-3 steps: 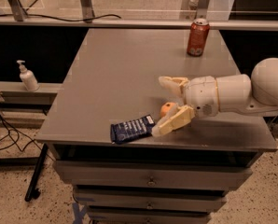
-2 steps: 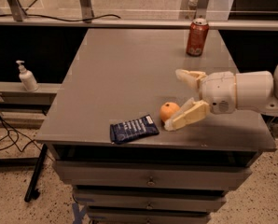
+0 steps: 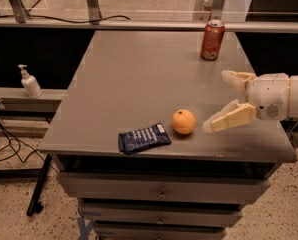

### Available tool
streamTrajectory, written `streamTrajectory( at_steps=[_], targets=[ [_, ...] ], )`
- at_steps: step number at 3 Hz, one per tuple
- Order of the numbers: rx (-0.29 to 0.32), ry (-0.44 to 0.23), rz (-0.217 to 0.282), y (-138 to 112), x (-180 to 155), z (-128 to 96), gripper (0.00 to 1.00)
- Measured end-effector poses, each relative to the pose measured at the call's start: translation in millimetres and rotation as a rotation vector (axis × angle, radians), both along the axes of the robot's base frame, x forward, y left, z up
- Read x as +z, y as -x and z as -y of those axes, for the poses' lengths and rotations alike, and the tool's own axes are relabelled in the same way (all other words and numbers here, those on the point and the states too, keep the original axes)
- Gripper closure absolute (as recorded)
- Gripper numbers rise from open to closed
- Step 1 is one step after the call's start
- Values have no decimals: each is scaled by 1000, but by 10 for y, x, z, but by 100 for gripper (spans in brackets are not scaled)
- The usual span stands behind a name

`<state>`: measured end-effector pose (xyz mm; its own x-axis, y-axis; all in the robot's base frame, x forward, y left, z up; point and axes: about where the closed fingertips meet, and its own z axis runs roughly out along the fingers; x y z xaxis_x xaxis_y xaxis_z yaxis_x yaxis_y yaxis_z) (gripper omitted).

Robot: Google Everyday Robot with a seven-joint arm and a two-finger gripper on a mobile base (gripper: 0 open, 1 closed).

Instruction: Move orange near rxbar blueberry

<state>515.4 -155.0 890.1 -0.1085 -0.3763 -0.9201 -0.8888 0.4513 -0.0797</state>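
Grey metal worktable (image 3: 139, 74) with a stack of drawers (image 3: 161, 191) beneath. It is the largest item and carries everything I am tracking.

White-and-cream two-finger gripper (image 3: 215, 101). It reaches in from the right edge and hovers low over the front right of the top. Its fingers (image 3: 234, 119) are spread wide with nothing between them, so I read it as empty.

Red cylindrical soda can (image 3: 212, 39). It stands upright at the back right, well apart from the rest. It is no part of my job, so I have no reason to go near it.

Dark navy flat rectangular wrapper with white lettering, the rxbar blueberry (image 3: 144, 138). It lies flat and slightly skewed near the front edge.

Small round orange (image 3: 183, 121) with dimpled skin. It rests on the tabletop just beside the bar's right end, between the bar and the lower finger, and is clear of the finger. I cannot tell whether it touches the wrapper. By this placement I judge the move done.

White plastic pump bottle (image 3: 29, 82). It stands on a lower ledge (image 3: 19, 95) left of the table and is not involved.
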Motion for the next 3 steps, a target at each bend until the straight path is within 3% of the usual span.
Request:
streamTrajectory(
  at_steps=[1, 2, 3],
  targets=[
    [-53, 73, 114, -95, 456, 363, 0],
    [-128, 159, 293, -166, 1251, 799, 0],
    [-147, 155, 335, -186, 1482, 872, 0]
  ],
)
